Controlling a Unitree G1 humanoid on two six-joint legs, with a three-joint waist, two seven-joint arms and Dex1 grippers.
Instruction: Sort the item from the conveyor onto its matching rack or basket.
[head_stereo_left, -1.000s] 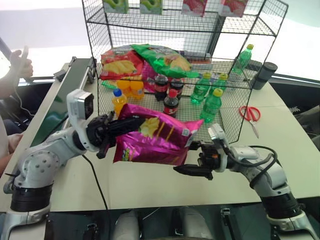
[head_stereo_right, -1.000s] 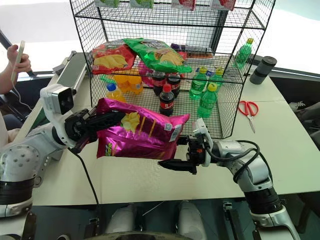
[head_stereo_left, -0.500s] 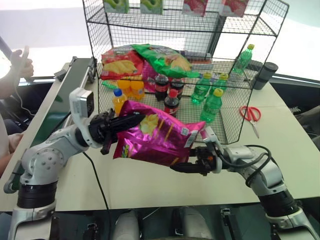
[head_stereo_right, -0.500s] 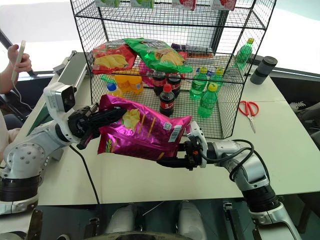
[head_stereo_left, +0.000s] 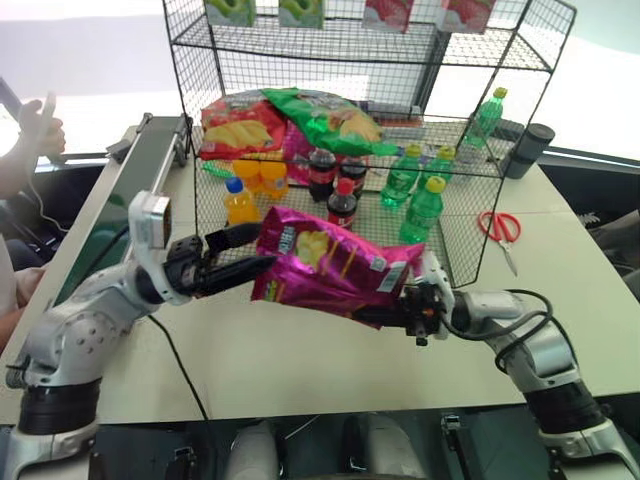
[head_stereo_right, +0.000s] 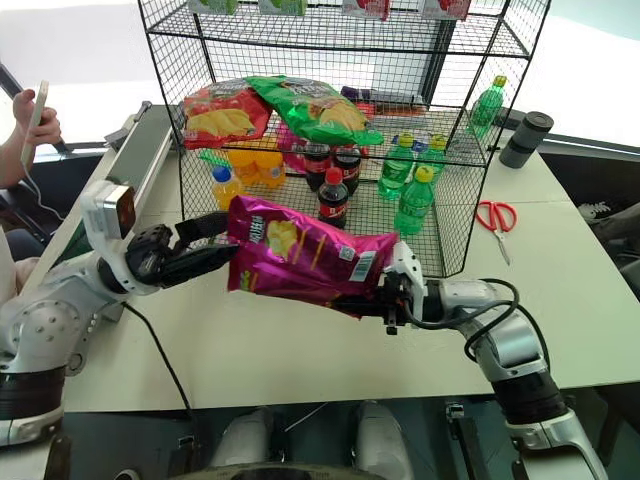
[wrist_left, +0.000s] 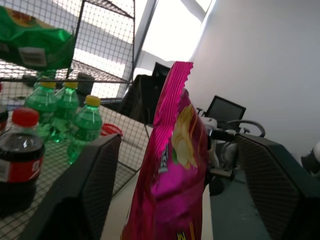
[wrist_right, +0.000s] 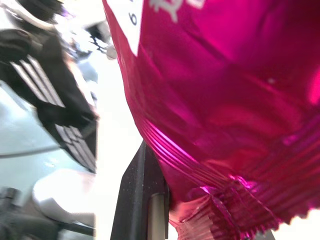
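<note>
I see my right pincer (head_stereo_left: 385, 316) clamped on the end of the pink chip bag (head_stereo_left: 325, 262), holding it above the bench (head_stereo_left: 300, 350) just in front of the black wire rack (head_stereo_left: 470, 210). My left pincer (head_stereo_left: 250, 250) stands wide open beside the bag's other end, its fingers not touching it.

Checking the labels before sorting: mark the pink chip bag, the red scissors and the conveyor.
pink chip bag (head_stereo_left: 330, 262): left eye view, on the middle of its printed front.
red scissors (head_stereo_left: 499, 228): left eye view, on the red handles.
conveyor (head_stereo_left: 118, 205): left eye view, on the dark-green belt surface.
</note>
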